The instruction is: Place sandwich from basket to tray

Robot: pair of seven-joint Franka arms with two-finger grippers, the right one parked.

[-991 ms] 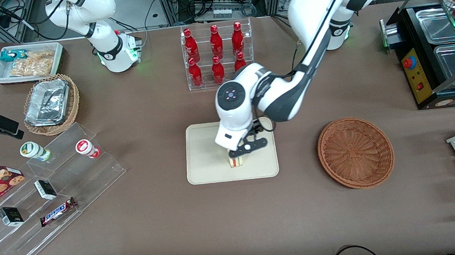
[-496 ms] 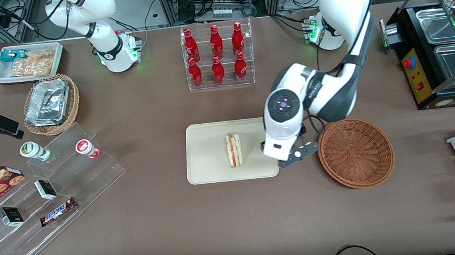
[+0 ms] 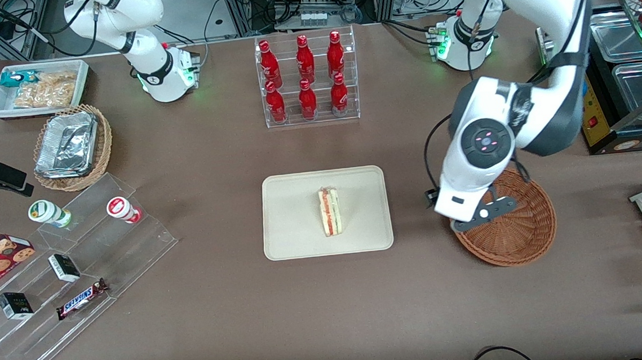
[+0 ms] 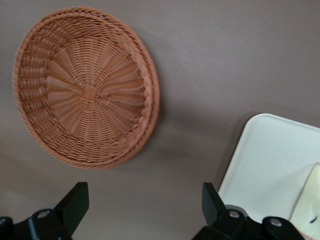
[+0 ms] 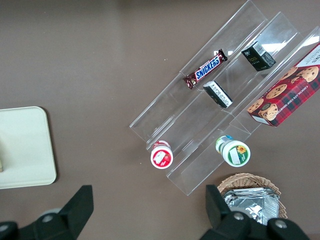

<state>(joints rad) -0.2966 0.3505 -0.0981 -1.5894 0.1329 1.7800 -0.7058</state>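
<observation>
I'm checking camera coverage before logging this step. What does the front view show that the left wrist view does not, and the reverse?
Only the front view shows the whole sandwich lying on the tray, the bottle rack and the snack shelves.

Only the left wrist view shows the gripper with its fingers spread open and nothing between them, above the bare table.

Both show the empty basket and the tray beside it; the wrist view catches just a corner of the tray and an edge of the sandwich.

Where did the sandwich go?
The sandwich lies on the tray. The empty basket sits beside it, with the open gripper above the table between them.
</observation>
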